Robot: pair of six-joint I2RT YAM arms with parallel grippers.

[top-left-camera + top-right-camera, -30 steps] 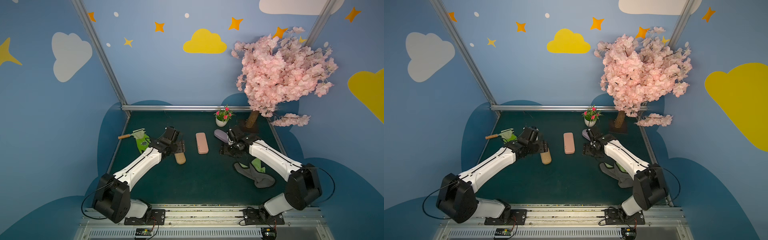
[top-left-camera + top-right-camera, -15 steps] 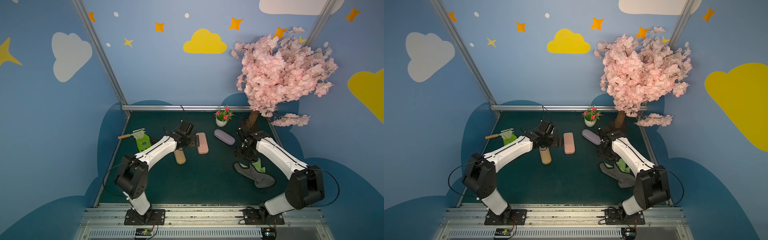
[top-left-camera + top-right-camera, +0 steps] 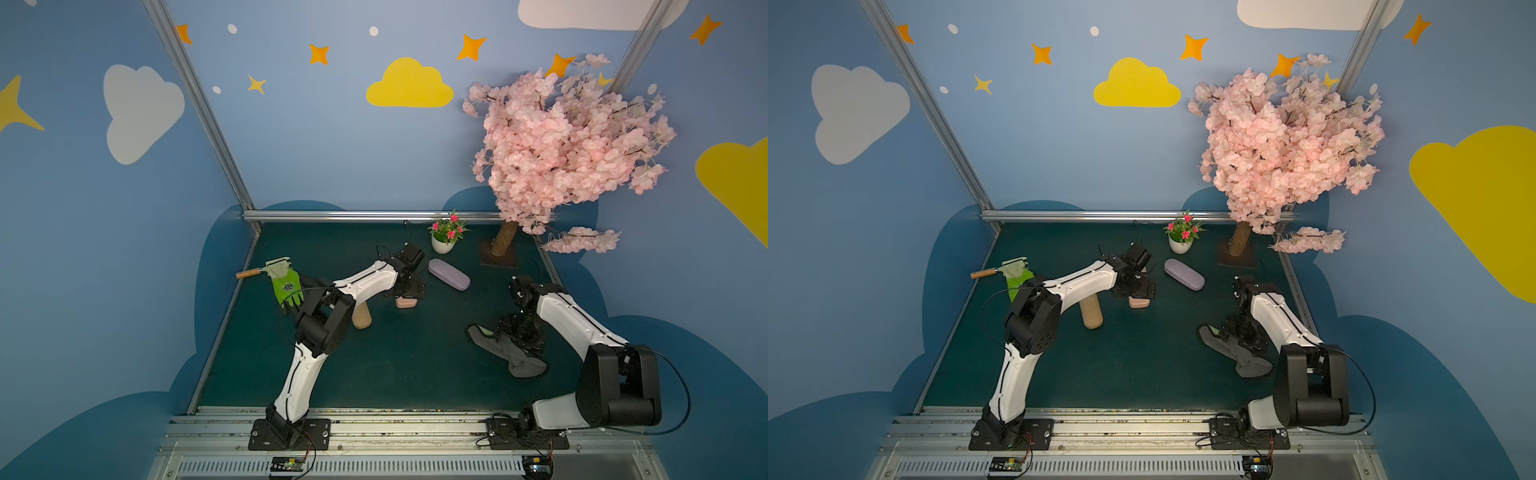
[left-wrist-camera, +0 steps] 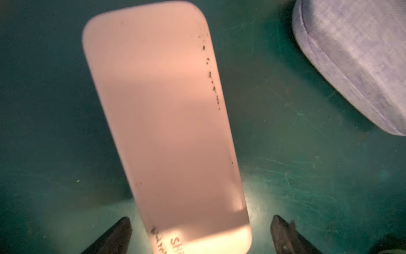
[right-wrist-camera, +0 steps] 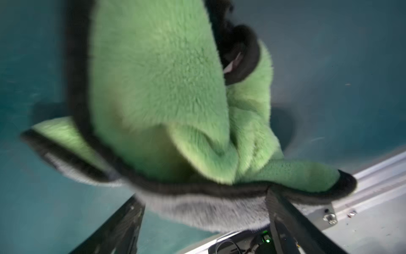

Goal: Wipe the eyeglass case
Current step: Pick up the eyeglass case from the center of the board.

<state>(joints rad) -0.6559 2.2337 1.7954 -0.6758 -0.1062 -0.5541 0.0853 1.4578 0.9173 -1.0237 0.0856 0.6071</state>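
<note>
Left gripper [image 4: 201, 220] hangs over the speckled pink eyeglass case [image 4: 162, 123] lying flat on the table [image 4: 307, 176], jaws wide astride one end, gripping nothing. Right gripper [image 5: 203, 195], jaws wide too, is over the green cloth [image 5: 158, 88]. My worries: a shallow pinch lifts only a fold, and the unheld case skids towards the purple case [image 4: 356, 61].

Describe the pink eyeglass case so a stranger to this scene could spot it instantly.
Find the pink blossom tree in the far right corner; a lilac fabric case lies left of its trunk. Just past that, under the left claw, is the pink eyeglass case: flat, smooth, pale pink with dark specks along one edge, unlike the lilac one or the tan cylinder.
</note>
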